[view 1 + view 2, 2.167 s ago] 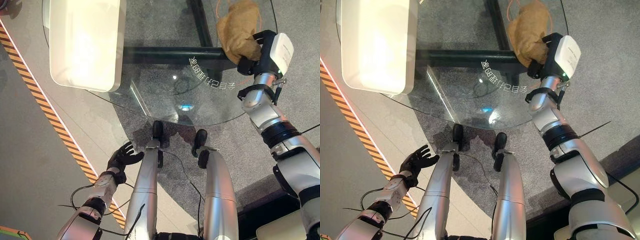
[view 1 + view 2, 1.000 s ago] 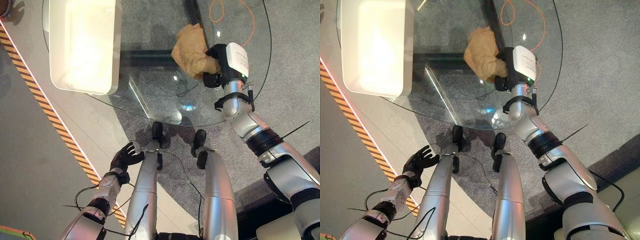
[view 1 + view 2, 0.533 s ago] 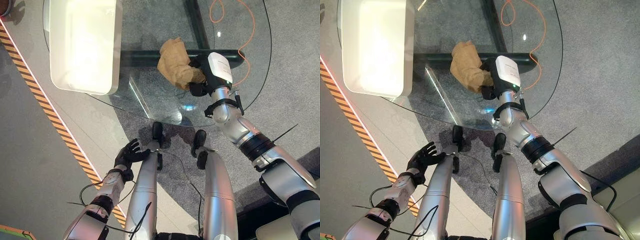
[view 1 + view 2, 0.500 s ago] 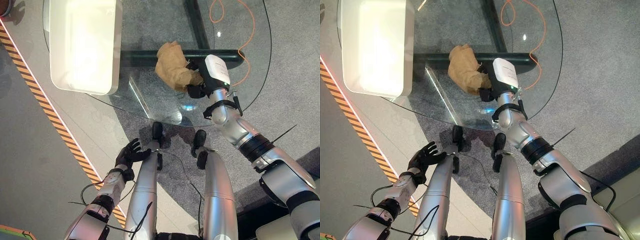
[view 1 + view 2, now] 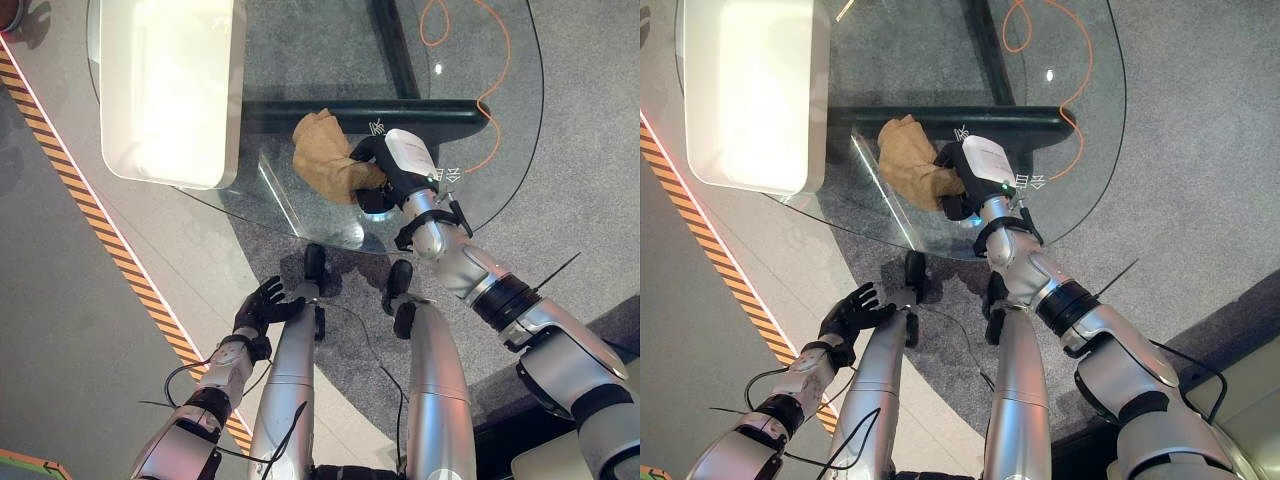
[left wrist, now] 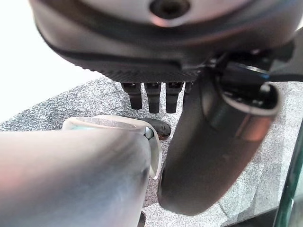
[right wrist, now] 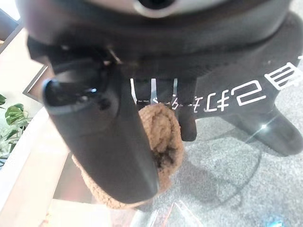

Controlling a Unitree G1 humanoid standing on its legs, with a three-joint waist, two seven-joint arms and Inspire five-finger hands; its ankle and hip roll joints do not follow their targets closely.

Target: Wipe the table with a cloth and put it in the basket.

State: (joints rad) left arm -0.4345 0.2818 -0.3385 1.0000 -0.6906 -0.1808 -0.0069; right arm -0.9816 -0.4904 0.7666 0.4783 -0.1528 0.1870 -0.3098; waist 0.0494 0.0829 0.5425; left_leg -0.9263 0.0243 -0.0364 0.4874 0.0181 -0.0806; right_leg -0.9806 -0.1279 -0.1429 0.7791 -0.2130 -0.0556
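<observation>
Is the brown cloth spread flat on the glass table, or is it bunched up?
Bunched up. The cloth lies crumpled on the glass table, with the right hand curled round its near end.

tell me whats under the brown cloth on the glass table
The cloth lies on the glass table, held by the right hand. Through the glass around it show grey carpet and the table's dark base bar. What lies directly beneath the cloth is covered.

Bare glass table (image 5: pixel 300 60) between basket (image 5: pixel 170 90) and cloth (image 5: pixel 322 155) — unobstructed; orange cable (image 5: pixel 480 60) beyond
</observation>
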